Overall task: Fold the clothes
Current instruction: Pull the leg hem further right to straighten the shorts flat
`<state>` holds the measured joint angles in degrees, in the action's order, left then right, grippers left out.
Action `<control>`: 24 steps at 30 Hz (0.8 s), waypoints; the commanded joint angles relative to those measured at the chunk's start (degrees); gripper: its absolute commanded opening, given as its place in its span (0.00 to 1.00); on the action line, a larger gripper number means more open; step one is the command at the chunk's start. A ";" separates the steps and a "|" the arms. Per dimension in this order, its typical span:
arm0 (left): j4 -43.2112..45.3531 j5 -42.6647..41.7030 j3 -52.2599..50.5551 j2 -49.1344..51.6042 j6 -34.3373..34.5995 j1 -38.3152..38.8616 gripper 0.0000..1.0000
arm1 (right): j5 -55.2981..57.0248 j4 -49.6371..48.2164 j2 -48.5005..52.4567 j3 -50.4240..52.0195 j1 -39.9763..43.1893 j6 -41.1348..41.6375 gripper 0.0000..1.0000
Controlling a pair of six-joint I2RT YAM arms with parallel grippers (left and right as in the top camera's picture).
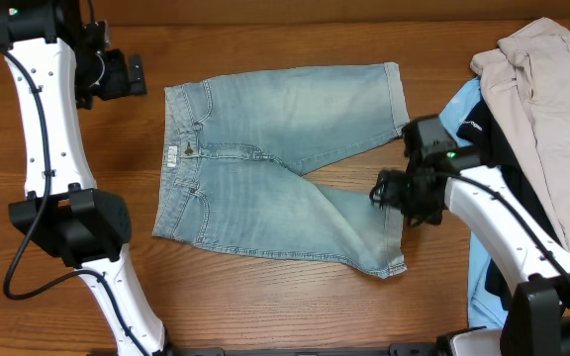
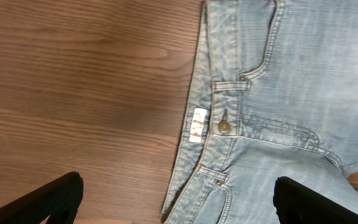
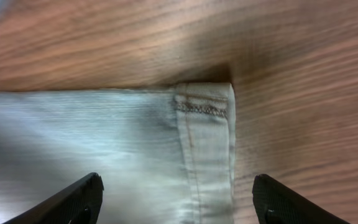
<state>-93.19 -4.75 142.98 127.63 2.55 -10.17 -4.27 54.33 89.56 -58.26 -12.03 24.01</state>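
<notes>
The light-blue denim shorts lie flat on the wooden table, waistband to the left, legs spread to the right. My left gripper is open and empty, left of and above the waistband. In the left wrist view the waistband button and white label on the shorts show between its fingers. My right gripper is open, low over the near leg's hem. In the right wrist view its fingers straddle the hem corner of the shorts.
Beige trousers lie piled at the right edge over a black shirt and a sky-blue shirt. The left arm stretches along the left of the shorts. Bare wood shows along the front.
</notes>
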 commanded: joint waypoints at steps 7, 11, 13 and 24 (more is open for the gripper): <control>1.11 -2.82 -0.11 -0.24 -0.09 1.27 1.00 | -0.11 -15.06 -0.07 11.72 0.22 -1.73 0.76; 1.07 -2.80 -0.11 -0.24 0.24 1.84 1.00 | -0.09 -20.72 -0.07 15.15 0.22 -1.73 0.73; 1.05 -2.80 -0.11 -0.24 0.24 2.05 1.00 | -0.04 -22.40 -0.07 16.04 0.22 -1.70 0.68; 0.26 -2.78 -0.11 -0.24 0.85 3.06 1.00 | 3.39 -25.14 -0.15 12.98 3.26 -0.48 0.04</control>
<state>-92.47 -6.90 142.98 127.63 2.85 -7.79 -2.50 28.91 89.54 -42.96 -10.70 22.92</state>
